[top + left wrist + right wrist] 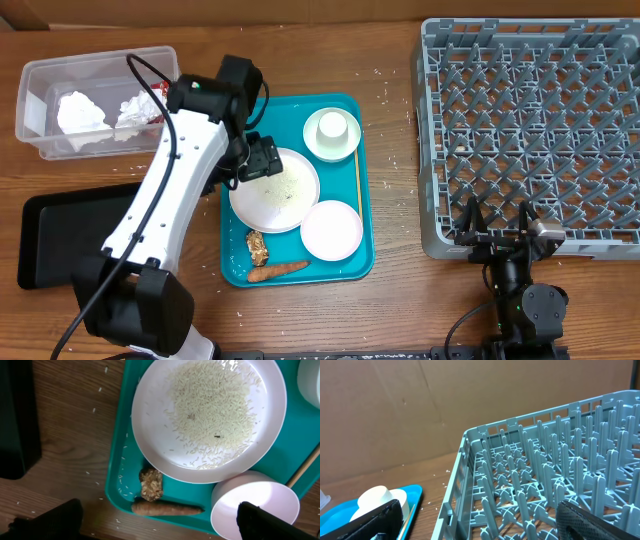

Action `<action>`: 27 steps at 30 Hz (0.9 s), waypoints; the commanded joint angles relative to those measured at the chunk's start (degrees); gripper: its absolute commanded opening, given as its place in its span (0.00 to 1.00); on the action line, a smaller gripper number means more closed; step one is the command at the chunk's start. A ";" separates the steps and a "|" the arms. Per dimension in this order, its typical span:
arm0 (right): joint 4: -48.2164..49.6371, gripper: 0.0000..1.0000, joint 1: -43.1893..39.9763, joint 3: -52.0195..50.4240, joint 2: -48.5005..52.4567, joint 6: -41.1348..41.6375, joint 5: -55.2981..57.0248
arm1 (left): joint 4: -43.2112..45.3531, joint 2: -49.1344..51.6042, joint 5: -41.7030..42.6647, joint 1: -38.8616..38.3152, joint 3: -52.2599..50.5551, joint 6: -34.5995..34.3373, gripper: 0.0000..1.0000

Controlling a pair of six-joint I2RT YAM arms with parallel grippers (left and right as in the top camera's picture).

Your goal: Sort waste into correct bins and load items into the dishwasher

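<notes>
A teal tray holds a large white plate scattered with rice, a small white bowl, a white cup on a saucer, a chopstick, a carrot and a brown food lump. My left gripper is open and empty above the plate's left edge. In the left wrist view its jaws straddle the carrot and lump, below the plate and beside the bowl. My right gripper is open and empty at the front edge of the grey dish rack.
A clear bin with crumpled white paper stands at the back left. A black bin lies at the front left. Rice grains are scattered on the wooden table around the tray. In the right wrist view the rack fills the right side.
</notes>
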 commanded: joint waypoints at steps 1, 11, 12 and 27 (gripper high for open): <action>0.28 1.00 0.28 -0.61 -0.68 -0.44 -0.28 | 2.69 -1.29 2.29 -0.35 -2.89 -1.33 1.00; 0.28 1.00 0.28 -0.61 -0.68 -0.42 -0.28 | 9.14 -1.29 11.52 -1.33 -5.46 6.69 0.96; 0.28 1.00 0.28 -0.61 -0.68 -0.42 -0.28 | 9.33 -1.29 11.26 -1.77 -5.46 6.84 0.96; 0.28 1.00 0.28 -0.61 -0.68 -0.42 -0.28 | 9.29 -1.31 1.33 10.14 4.55 5.73 1.00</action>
